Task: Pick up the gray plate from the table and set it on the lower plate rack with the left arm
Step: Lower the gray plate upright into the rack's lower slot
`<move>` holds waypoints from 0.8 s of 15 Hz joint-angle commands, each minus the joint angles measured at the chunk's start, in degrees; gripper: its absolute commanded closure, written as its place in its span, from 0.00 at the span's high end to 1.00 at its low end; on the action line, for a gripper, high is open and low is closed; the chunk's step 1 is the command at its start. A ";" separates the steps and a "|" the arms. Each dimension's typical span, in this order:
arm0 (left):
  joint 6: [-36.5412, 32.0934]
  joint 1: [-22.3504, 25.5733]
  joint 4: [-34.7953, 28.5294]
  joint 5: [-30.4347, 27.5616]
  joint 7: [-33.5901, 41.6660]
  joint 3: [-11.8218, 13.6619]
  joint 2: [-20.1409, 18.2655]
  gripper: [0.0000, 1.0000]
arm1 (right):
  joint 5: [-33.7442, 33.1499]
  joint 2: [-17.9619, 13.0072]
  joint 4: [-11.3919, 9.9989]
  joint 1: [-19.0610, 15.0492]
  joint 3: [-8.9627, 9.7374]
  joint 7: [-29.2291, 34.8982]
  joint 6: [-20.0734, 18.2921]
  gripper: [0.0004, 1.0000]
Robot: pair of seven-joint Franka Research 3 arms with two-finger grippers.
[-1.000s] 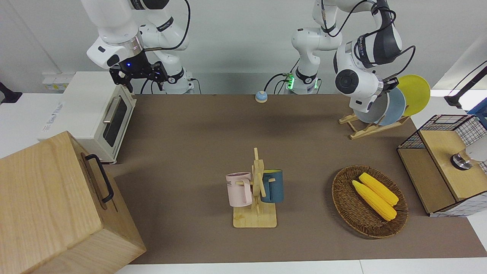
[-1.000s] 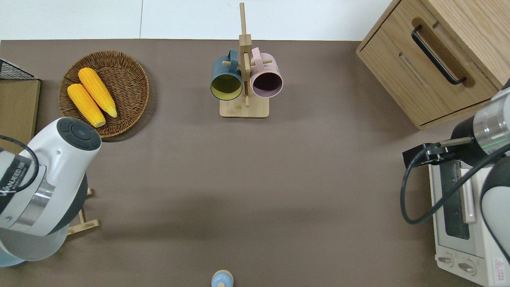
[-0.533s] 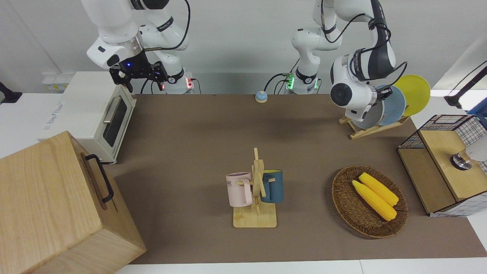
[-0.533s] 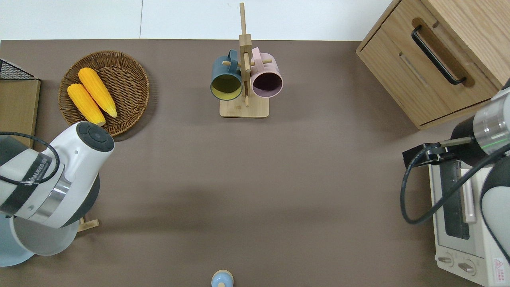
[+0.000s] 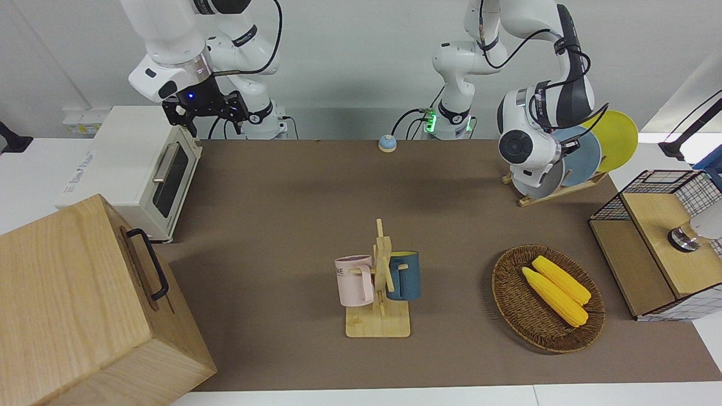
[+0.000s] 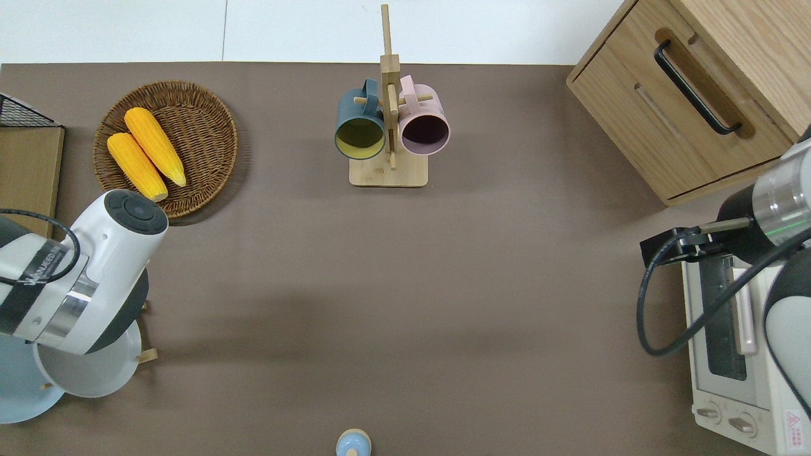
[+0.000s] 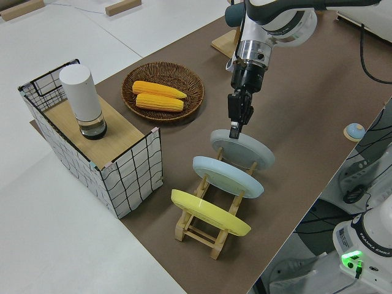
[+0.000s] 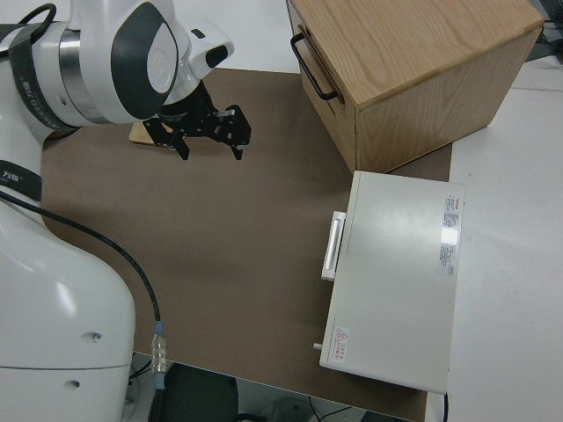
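1. The table [image 5: 293, 192] has a brown mat over it and carries everything else.
2. A wooden cabinet [image 5: 79, 304] with a black handle stands at the right arm's end, farther from the robots than the white toaster oven [image 5: 141, 169] beside it.
3. The left arm [image 5: 541, 118] reaches down over the plate rack at its own end of the table; the right arm [image 5: 169, 45] is parked.
4. A wire basket [image 7: 98, 147] holding a white cylinder sits at the left arm's end, next to the wicker tray [image 5: 547, 299] with two corn cobs.
5. The lower plate rack [image 7: 214, 211] holds three plates leaning in its slots: yellow plate [image 7: 208, 213], blue plate [image 7: 228, 176] and gray plate [image 7: 242, 149].
6. The gray plate stands in the rack's end slot, the one toward the middle of the table, tilted against the pegs.
7. The left gripper [image 7: 235, 128] points at a slant toward the gray plate's upper rim, its fingers close together at the rim; whether they still pinch it cannot be told.
8. The right gripper [image 8: 209, 134] has its fingers spread, holding nothing.
9. A mug stand [image 5: 381, 282] mid-table carries a pink and a dark blue mug.
10. A small blue bell [image 5: 387, 143] sits near the robots.
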 commanded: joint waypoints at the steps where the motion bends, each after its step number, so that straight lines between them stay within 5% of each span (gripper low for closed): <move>1: 1.17 0.94 -0.53 -1.07 0.93 0.00 -0.54 0.62 | -0.37 -0.12 0.41 -1.32 1.21 0.68 -0.70 0.98; 5: 1.17 1.12 -0.53 -1.15 2.25 0.00 -0.63 0.73 | -0.37 -0.20 0.41 -1.32 1.13 0.68 -0.62 0.98; 12: 1.09 1.03 1.22 -5.36 3.99 0.00 -1.24 0.75 | -0.37 -0.12 0.41 -1.32 1.21 0.68 -0.62 0.98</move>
